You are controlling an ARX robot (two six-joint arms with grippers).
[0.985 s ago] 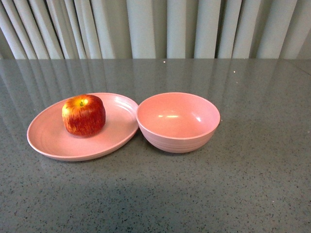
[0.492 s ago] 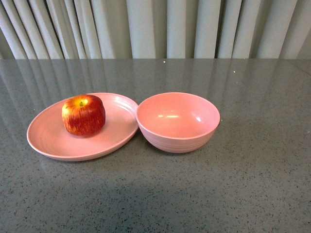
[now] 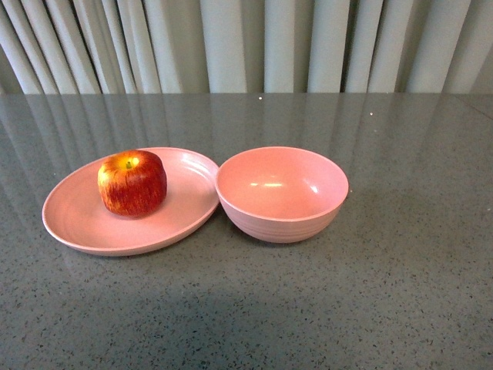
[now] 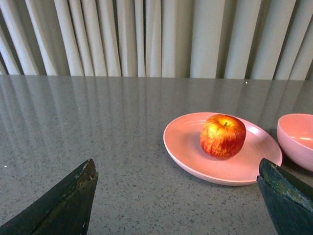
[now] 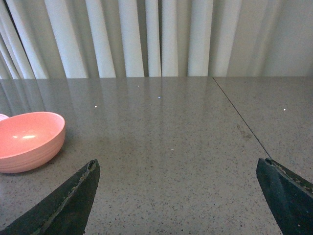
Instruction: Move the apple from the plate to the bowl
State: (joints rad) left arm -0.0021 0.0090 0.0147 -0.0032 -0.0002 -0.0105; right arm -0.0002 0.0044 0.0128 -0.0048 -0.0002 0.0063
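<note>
Only wrist views show left fingers [image 4: 68, 210] and right fingers [image 5: 68, 210] spread; apple [image 3: 132, 183] on plate [image 3: 77, 223]

One red apple [image 3: 132, 183], one shallow pink plate [image 3: 77, 223] and one deeper pink bowl [image 3: 281, 223]. One grey speckled table [image 3: 385, 293]. One pleated pale curtain [image 3: 231, 46]. Two grippers, the left gripper [image 4: 176, 166] and the right gripper [image 5: 177, 164], each with two dark fingers.

A deep, round, matte pink bowl [image 5: 27, 142] stands on a speckled grey stone table [image 5: 161, 122]. It sits at about ten o'clock from the right gripper [image 5: 177, 160], taking the pleated pale curtain [image 5: 146, 39] as twelve. The gripper's two dark fingers [image 5: 68, 205] are spread wide, with only tabletop between them.
</note>
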